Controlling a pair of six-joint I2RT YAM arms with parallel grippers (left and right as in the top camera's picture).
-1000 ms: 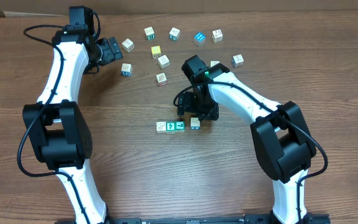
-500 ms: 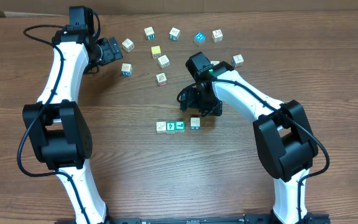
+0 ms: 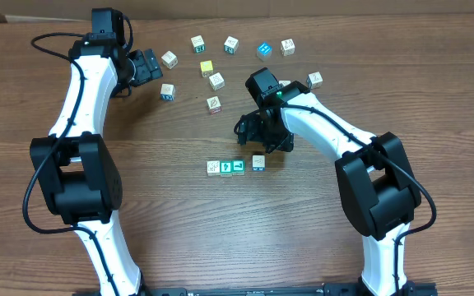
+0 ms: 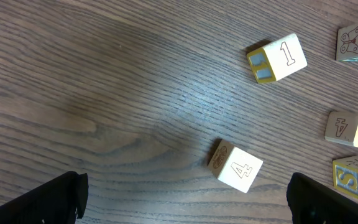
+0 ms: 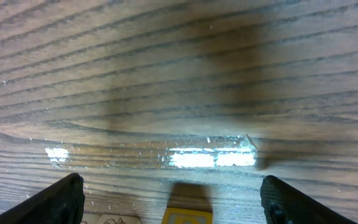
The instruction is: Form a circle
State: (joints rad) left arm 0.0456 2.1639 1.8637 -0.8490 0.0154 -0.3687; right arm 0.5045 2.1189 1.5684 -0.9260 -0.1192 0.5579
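Overhead, the right jaws hang wide apart and empty just beyond the fourth block (image 3: 257, 162), which sits near a row of three blocks (image 3: 226, 167) on the bench (image 3: 179, 230). I judge the next piece should land angled off that line so the run curves. The left jaws, also apart and empty, hover among the loose blocks (image 3: 215, 80), well apart from the arc, whose open end the right arm (image 3: 319, 123) crowds.
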